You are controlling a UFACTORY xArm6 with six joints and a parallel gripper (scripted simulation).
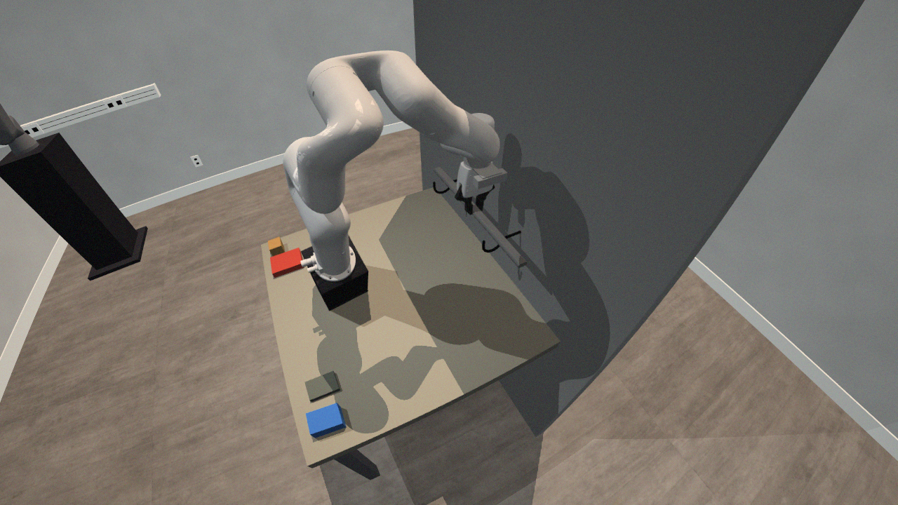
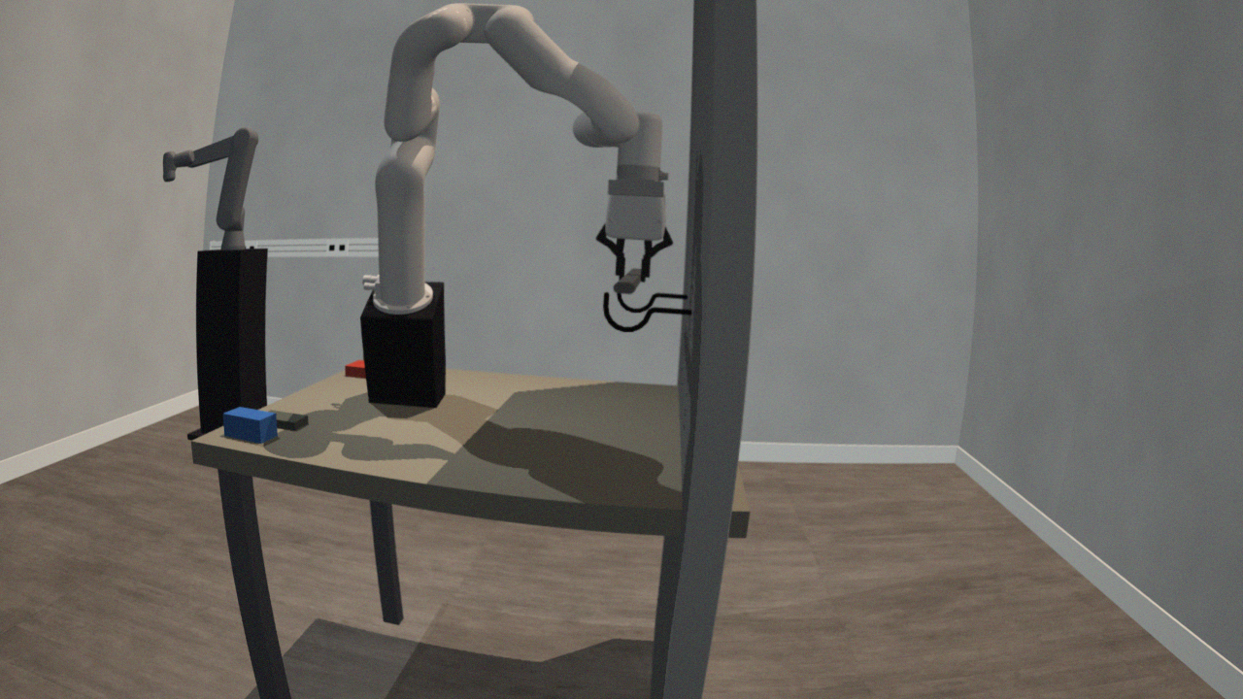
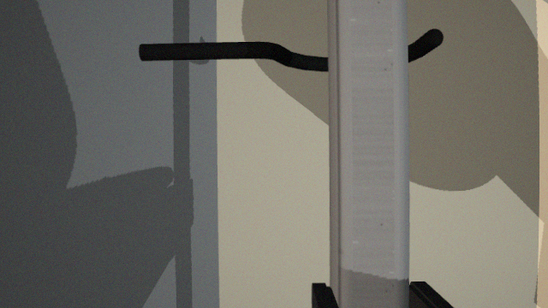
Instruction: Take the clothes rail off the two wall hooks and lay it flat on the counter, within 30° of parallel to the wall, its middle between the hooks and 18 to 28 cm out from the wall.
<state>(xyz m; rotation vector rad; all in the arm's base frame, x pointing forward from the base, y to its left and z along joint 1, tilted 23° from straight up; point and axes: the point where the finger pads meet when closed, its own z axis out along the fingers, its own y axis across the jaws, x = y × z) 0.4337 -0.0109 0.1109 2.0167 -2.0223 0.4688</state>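
Note:
The grey clothes rail (image 1: 496,235) runs along the dark wall (image 1: 596,156), above the far edge of the counter (image 1: 407,301). My gripper (image 1: 475,204) points down and is shut on the rail near its middle. Two black hooks stick out of the wall, one by the gripper (image 1: 437,186) and one further right (image 1: 496,246). In the side view the rail end (image 2: 627,282) sits between my fingers (image 2: 632,276), just above the bends of the hooks (image 2: 638,311). In the wrist view the rail (image 3: 368,150) crosses over one hook (image 3: 291,53), with my fingertips at the bottom edge.
The arm's black base (image 1: 341,285) stands on the counter's left side, with a red block (image 1: 286,261) and an orange block (image 1: 275,244) beside it. A flat grey block (image 1: 323,385) and a blue block (image 1: 325,419) lie near the front corner. A black pedestal (image 1: 69,200) stands on the floor.

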